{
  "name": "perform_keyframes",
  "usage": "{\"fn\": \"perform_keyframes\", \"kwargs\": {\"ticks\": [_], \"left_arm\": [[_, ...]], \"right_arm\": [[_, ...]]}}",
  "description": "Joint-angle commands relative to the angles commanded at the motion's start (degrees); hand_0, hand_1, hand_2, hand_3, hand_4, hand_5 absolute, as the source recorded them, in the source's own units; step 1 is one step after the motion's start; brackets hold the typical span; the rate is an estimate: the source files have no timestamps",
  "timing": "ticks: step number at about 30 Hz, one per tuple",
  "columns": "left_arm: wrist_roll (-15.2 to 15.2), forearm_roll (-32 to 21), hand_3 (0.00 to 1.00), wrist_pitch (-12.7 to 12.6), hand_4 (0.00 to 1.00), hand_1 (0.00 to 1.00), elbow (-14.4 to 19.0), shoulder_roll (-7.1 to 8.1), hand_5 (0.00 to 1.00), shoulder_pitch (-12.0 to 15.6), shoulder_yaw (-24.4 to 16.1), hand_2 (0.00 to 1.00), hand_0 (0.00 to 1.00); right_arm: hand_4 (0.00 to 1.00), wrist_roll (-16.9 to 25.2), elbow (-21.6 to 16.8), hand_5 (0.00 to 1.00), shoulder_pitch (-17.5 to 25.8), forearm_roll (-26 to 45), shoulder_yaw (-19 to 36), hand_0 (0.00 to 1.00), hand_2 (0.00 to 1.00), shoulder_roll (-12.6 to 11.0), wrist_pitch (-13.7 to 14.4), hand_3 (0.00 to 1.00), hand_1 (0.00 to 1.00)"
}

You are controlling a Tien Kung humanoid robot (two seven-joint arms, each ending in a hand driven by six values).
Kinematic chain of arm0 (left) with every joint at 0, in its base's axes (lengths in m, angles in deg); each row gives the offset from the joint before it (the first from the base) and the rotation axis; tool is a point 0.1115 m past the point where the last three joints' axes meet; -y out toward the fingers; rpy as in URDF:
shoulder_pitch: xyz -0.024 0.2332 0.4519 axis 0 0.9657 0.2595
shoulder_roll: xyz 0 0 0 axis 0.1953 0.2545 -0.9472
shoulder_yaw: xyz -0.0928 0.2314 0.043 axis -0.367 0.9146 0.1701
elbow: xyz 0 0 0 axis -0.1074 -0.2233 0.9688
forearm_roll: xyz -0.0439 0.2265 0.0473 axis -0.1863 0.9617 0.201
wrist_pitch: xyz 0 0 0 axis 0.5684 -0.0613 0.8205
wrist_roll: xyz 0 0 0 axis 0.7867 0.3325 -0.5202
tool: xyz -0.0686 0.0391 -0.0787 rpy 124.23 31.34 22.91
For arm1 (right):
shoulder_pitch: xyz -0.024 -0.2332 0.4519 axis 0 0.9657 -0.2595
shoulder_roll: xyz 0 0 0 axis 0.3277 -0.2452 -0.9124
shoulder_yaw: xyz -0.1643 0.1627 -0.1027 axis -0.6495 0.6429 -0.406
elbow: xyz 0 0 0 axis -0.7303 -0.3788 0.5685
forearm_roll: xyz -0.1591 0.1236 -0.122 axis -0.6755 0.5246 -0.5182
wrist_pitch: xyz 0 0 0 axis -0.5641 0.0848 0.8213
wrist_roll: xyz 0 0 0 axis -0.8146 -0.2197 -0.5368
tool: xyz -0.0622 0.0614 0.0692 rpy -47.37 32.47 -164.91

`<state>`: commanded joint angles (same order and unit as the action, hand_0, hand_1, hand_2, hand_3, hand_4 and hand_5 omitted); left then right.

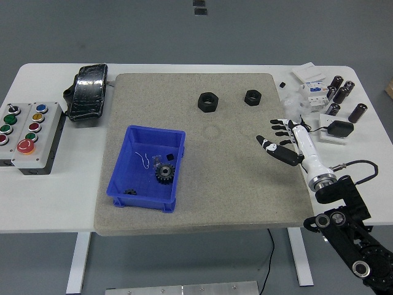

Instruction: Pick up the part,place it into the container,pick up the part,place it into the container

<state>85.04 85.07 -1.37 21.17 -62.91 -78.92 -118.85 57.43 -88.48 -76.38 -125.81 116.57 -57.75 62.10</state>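
Two black hex nuts lie on the grey mat: a larger one (209,101) and a smaller one (252,97) to its right. The blue bin (131,178) sits at the mat's left and holds a black gear (164,174), a small black block (168,158) and a small dark part (129,192). My right hand (282,138), white with black fingertips, hovers over the mat's right edge with fingers spread, holding nothing. It is well right of the bin and below the smaller nut. The left arm does not show.
A button box (27,131) stands at the table's left. A black wrapped object (88,91) lies behind it. Black cylinders (341,92), white breaker parts (314,83) and a black adapter (340,128) crowd the back right corner.
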Motion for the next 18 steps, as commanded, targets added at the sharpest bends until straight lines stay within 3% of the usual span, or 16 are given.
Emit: {"fn": "perform_keyframes", "kwargs": {"ticks": [5, 12, 13, 18], "left_arm": [[-0.08, -0.1, 0.626, -0.04, 0.703, 0.557, 0.0, 0.1, 0.361, 0.16, 0.0, 0.548, 0.616], [0.01, -0.71, 0.625, -0.1, 0.704, 0.556, 0.0, -0.37, 0.357, 0.51, 0.11, 0.548, 0.616], [0.03, -0.67, 0.626, -0.09, 0.702, 0.557, 0.0, -0.43, 0.347, 0.53, 0.06, 0.547, 0.616], [-0.03, -0.7, 0.626, -0.14, 0.702, 0.557, 0.0, -0.39, 0.347, 0.59, 0.0, 0.547, 0.616]], "right_arm": [[0.852, 2.76, 0.55, 0.498, 0.06, 5.19, 0.06, 0.575, 0.729, 0.65, -0.07, 0.713, 0.697], [0.866, 7.93, 1.2, 0.52, 0.18, 14.72, 1.46, 0.582, 0.733, 1.49, -2.31, 0.721, 0.696], [0.9, 8.7, 1.21, 0.576, 0.25, 16.22, 1.67, 0.592, 0.735, 1.5, -2.4, 0.784, 0.694], [0.9, 11.21, 1.23, 0.576, 0.55, 22.23, 2.69, 0.592, 0.735, 1.37, -2.49, 0.784, 0.694]]}}
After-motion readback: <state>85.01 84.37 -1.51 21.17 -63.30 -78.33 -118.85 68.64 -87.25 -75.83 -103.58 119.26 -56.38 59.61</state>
